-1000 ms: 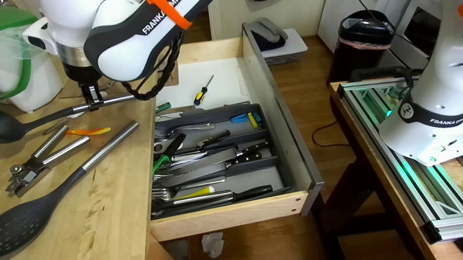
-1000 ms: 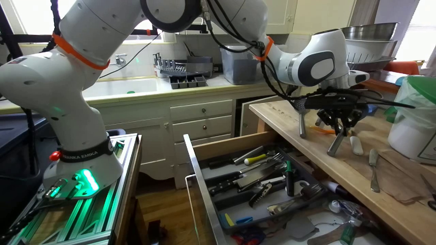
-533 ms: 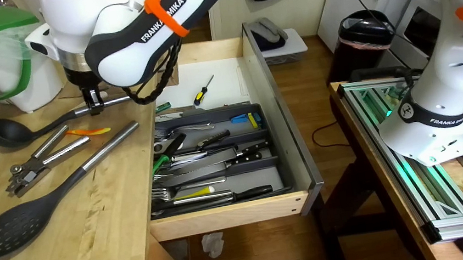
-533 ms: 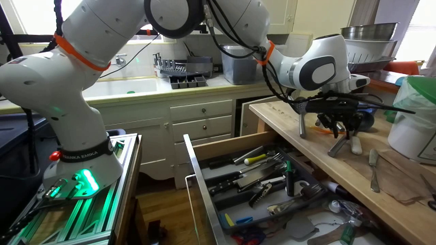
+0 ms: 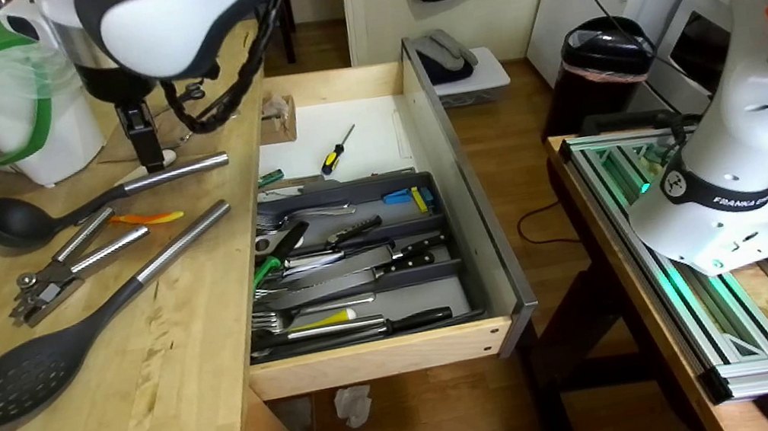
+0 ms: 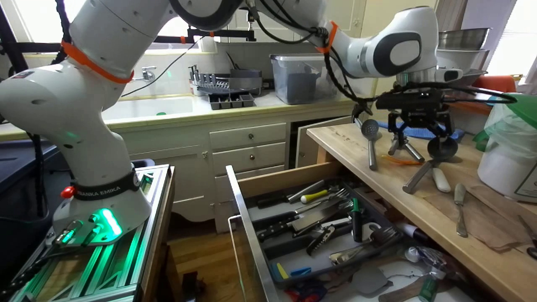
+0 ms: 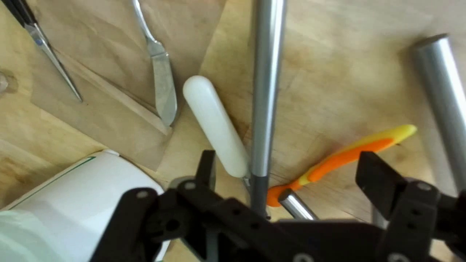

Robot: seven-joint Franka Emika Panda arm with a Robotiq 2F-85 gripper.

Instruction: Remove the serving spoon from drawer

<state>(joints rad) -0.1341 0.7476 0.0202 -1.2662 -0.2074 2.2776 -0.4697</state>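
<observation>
The serving spoon [image 5: 181,172], with a round dark bowl and a slim metal handle, lies on the wooden tabletop near its drawer-side edge. Its bowl [image 6: 442,147] shows partly behind a finger in an exterior view. Above it hangs my gripper [image 6: 419,136], jaws wide apart and nothing between them. From the wrist, the spoon's handle [image 7: 267,91] runs below the gap of the gripper [image 7: 292,169], closer to the left finger; the rest is hidden by the gripper body. The drawer [image 5: 376,359] stands pulled out beside the table, its dark tray full of utensils.
On the tabletop lie a black slotted spoon [image 5: 28,376], a metal can opener [image 5: 65,270], an orange-yellow tool [image 5: 149,218], a white handle [image 7: 214,123], a butter knife [image 6: 460,209] and scissors [image 7: 54,58]. A white bucket [image 5: 64,143] with a green lid stands close to the gripper.
Earlier the gripper was shut on the spoon's handle. The spoon came down and shifted slightly toward the drawer; then the jaws opened, let it go, and the arm rose off it.
</observation>
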